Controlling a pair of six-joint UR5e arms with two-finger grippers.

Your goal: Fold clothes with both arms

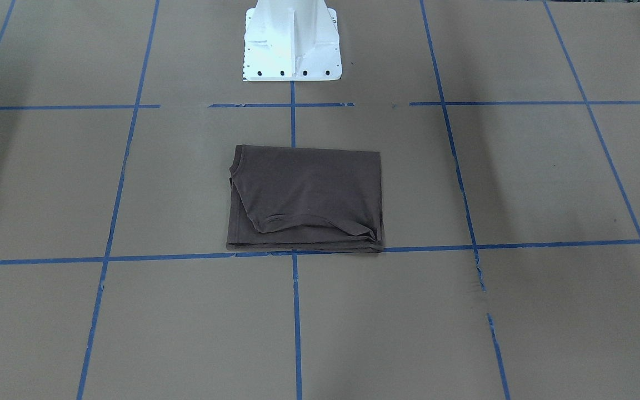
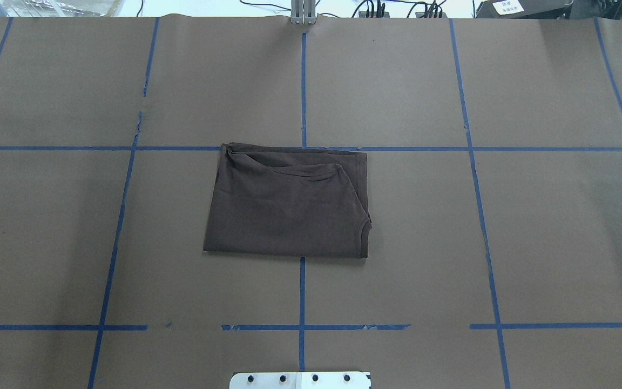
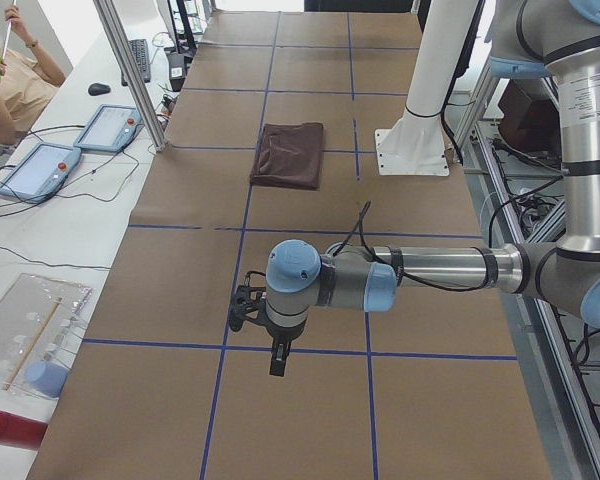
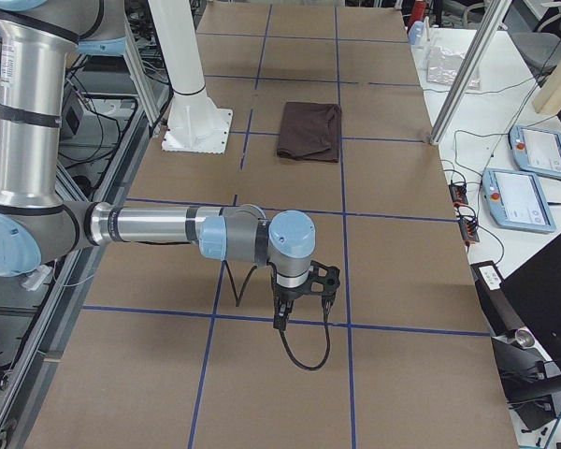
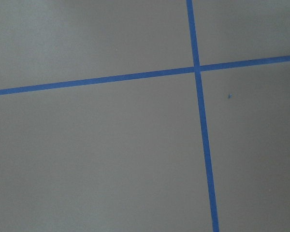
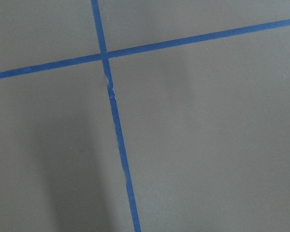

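One dark brown T-shirt lies folded into a layered rectangle at the centre of the overhead frame. Its collar curves at the right edge and its upper edge runs along a blue tape line. Brown surface shows on all four sides. Two arms, the left arm and the right arm, hang well apart from it. Whether the left end effector or the right end effector is spread cannot be told.

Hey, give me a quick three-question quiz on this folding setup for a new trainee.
1. True or false: the T-shirt lies fully spread out, sleeves out.
2. The left gripper and right gripper are: A gripping the T-shirt; B over bare table, away from it; C touching each other.
3. Fill in: the tape lines on the table are ____.
Key: 1 false, it is folded; 2 B; 3 blue.
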